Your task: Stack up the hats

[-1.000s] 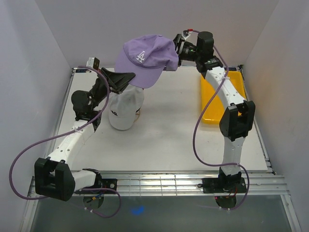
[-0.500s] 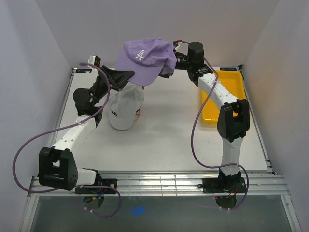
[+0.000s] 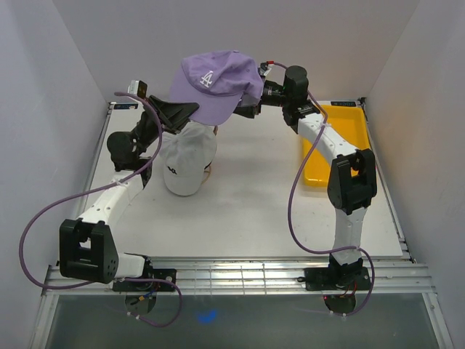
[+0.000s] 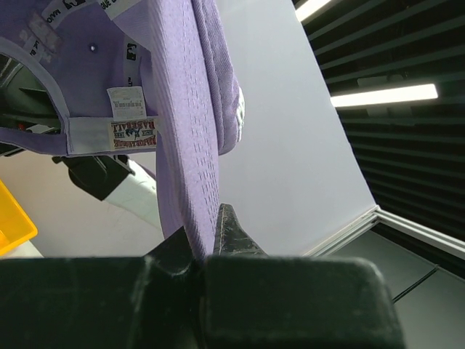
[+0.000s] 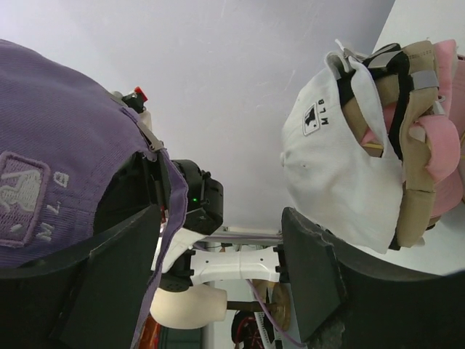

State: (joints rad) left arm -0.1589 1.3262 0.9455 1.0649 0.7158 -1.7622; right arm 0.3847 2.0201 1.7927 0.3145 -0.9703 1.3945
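The purple cap point(image 3: 214, 83) hangs in the air above the white cap point(image 3: 185, 163), which tops a stack of 4 on the table point(image 3: 247, 211), with the black cap point(image 5: 378, 65), tan cap point(image 5: 408, 189) and pink cap point(image 5: 445, 156) nested beneath it. The left gripper point(image 4: 207, 233) has its fingers pressed together on the purple cap's lower edge, pinching the fabric. The right gripper point(image 5: 218, 225) sits at the cap's back rim with its fingers spread wide, clamping nothing, and the yellow tray point(image 3: 341, 145) lies off to the right.
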